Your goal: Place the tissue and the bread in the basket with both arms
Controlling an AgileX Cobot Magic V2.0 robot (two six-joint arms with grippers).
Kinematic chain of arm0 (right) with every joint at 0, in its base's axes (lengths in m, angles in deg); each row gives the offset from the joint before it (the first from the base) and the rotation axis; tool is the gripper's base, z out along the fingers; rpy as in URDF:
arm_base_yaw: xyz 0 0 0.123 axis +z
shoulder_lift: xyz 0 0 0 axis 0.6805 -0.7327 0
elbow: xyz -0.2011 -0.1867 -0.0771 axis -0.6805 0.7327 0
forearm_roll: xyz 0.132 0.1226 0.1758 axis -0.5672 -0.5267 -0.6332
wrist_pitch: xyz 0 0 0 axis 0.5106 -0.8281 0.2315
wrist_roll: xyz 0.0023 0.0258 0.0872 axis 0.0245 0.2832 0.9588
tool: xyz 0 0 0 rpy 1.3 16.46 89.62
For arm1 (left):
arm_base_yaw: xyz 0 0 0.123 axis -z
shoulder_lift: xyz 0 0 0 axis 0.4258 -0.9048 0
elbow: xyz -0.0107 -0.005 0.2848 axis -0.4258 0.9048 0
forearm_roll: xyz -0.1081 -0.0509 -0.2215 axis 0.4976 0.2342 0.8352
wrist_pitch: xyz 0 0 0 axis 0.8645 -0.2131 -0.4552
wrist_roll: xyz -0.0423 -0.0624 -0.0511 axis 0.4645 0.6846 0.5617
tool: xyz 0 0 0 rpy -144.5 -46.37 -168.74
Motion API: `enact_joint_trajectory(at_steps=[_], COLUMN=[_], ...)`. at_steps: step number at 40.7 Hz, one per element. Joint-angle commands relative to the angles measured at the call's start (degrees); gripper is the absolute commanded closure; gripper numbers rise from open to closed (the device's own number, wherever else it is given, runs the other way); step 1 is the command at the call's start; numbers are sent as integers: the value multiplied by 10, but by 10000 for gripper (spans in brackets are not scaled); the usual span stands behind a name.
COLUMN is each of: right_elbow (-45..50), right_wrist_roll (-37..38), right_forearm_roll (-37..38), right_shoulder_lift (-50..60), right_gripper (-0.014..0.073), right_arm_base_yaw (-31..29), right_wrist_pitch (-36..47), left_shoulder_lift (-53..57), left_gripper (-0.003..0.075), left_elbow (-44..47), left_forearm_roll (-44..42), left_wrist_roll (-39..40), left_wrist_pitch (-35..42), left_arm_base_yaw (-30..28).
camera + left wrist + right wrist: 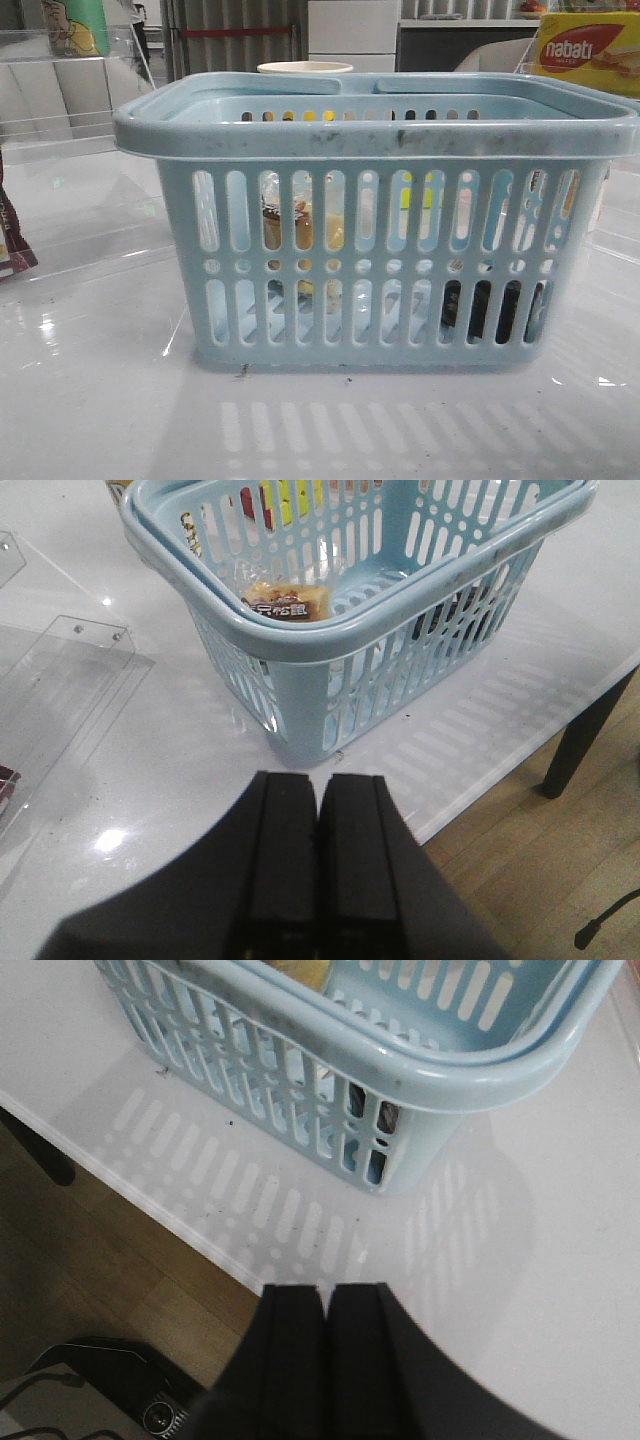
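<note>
Behind the basket (375, 220) slots at frame centre, the bread (305, 225) and dark tissue (490, 310) show only partly. Left gripper (318, 810) and right gripper (325, 1310) hover above the tabletop (90, 390), jaws together, empty.

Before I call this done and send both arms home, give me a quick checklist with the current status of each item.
1. Bread inside the basket: ok, it lies on the basket floor, seen from the left wrist and through the slots in the front view.
2. Tissue inside the basket: ok, a dark pack shows low behind the slots on the robot's right; little of it shows.
3. Left gripper empty: ok, fingers together, nothing between them.
4. Right gripper empty: ok, fingers together, nothing held.
5. Both grippers outside the basket: ok, each is off a corner, above the table.
6. Basket upright: ok.
</note>
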Motion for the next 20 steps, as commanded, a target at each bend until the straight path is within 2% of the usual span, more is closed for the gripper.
enact_joint_trajectory(at_steps=[1, 8, 15, 20], right_elbow=[-15, -15, -15, -15], right_wrist_roll=[1, 1, 1, 1], right_forearm_roll=[3, 3, 3, 3], right_shoulder_lift=[-1, -1, -1, -1], right_gripper=[535, 535, 535, 535], right_arm_base_yaw=[-3, -3, -3, -3], right_wrist_pitch=[40, 38, 38, 38], left_shoulder_lift=[7, 69, 168, 227], left_gripper=[624, 624, 624, 624], left_elbow=[-12, 26, 133, 208], left_forearm_roll=[11, -27, -41, -41], left_wrist_roll=[6, -9, -9, -9], left_wrist_pitch=[49, 90, 224, 284], left_arm_base_yaw=[-3, -71, -163, -206])
